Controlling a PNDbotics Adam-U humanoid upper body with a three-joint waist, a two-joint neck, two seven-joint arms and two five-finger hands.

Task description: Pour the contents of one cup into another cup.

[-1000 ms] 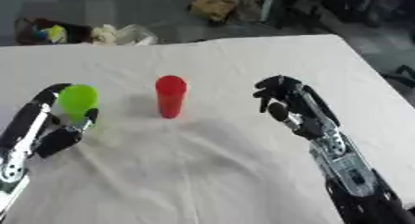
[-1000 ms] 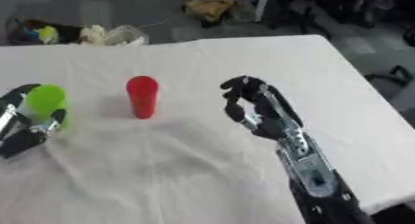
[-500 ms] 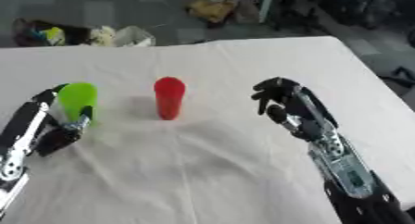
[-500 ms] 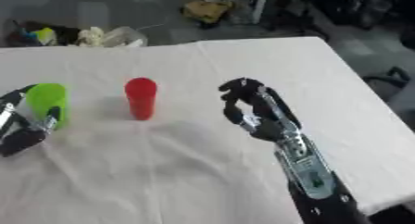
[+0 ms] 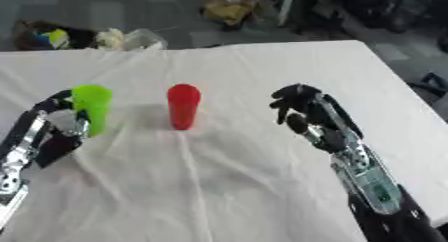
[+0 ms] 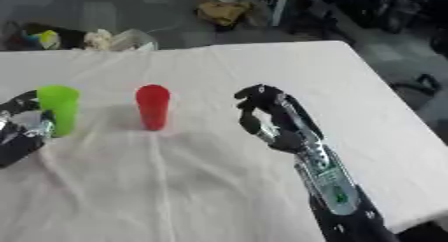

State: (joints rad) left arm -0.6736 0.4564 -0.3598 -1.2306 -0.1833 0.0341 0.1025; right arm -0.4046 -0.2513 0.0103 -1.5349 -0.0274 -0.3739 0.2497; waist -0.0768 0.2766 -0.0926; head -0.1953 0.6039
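While the left hand [image 5: 59,131] touched its curled fingertips to the left side of the green cup [image 5: 91,109] at the left side of the table [image 5: 262,71], the red cup [image 5: 183,106] stood upright and untouched just to the right of it, near the middle of the white cloth. The green cup was upright too, standing at about the same depth as the red one, and the two cups stood apart with a strip of bare cloth between them. What either cup contained could not be made out.

The right hand [image 6: 271,118] hung over the cloth to the right of the red cup, well clear of it, with its black fingers bent loosely inward and nothing between them. Its forearm ran back toward the near right corner. The left forearm came in from the near left edge.

The cloth covering the table was creased, with folds running from the near edge toward the cups. Beyond the far edge of the table, on the floor, lay a clutter of bags and a clear container [image 5: 140,37] at the far left.
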